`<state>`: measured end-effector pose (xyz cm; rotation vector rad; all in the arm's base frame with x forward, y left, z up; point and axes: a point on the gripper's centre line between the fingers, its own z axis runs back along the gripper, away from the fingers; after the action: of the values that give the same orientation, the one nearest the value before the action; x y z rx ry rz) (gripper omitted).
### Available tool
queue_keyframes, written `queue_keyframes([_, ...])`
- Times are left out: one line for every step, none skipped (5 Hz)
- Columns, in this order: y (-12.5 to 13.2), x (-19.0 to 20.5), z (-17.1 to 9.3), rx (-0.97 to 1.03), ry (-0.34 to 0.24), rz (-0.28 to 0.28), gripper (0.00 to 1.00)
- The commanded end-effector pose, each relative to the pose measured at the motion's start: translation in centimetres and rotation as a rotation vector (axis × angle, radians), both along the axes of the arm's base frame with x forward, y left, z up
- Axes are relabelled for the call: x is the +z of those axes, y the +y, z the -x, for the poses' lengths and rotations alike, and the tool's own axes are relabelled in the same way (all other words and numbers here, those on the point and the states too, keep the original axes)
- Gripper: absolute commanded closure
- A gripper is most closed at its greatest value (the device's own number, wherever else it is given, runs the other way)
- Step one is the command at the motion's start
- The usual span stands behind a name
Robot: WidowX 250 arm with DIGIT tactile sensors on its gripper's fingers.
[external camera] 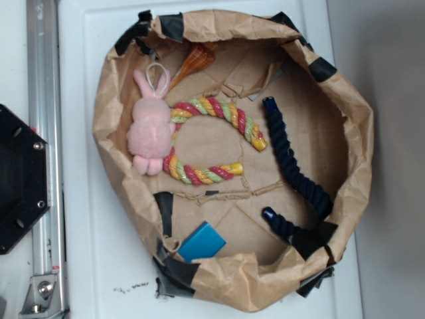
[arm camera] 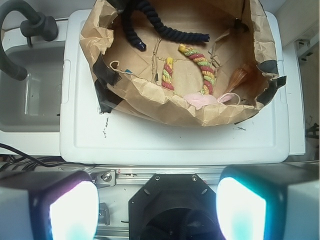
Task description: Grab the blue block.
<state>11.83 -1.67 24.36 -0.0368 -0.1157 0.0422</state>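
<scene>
no readable labels; gripper [arm camera: 157,207] fingers spread apart, empty, blue block [external camera: 202,242] way ahead against the paper wall [external camera: 249,287]

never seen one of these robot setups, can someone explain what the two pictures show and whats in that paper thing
One picture looks straight down from a fixed camera. The other comes from a camera on the robot arm's wrist, so the two glowing pads at its bottom corners are the fingers of its gripper, standing wide apart and holding nothing.

The crumpled brown paper bag is taped open like a bowl on a white surface. Inside lie a pink plush bunny, a colourful striped rope, a dark navy rope, an orange translucent object and the blue block, near the bag's edge.

The wrist camera sits well back from the bag, and the bag's wall hides the blue block there.
</scene>
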Motion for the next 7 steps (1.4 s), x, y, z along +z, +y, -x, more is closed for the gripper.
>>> queue_keyframes([0.0,0.0,0.0,0.0,0.0,0.0,0.0])
queue_keyframes([-0.2,-3.5,-5.0,0.135,0.043,0.05,0.0])
queue_keyframes([-0.6,-6.4,-9.7,0.275,0.138,0.094,0.0])
queue_keyframes([-1.0,-9.5,-12.4,0.428,0.266,0.153,0.0])
queue_keyframes([-0.7,-12.3,-12.9,0.515,0.367,0.156,0.0])
queue_keyframes([0.5,-14.3,-13.1,0.586,0.433,0.171,0.0])
queue_keyframes([1.7,-15.0,-13.1,0.638,0.449,0.19,0.0])
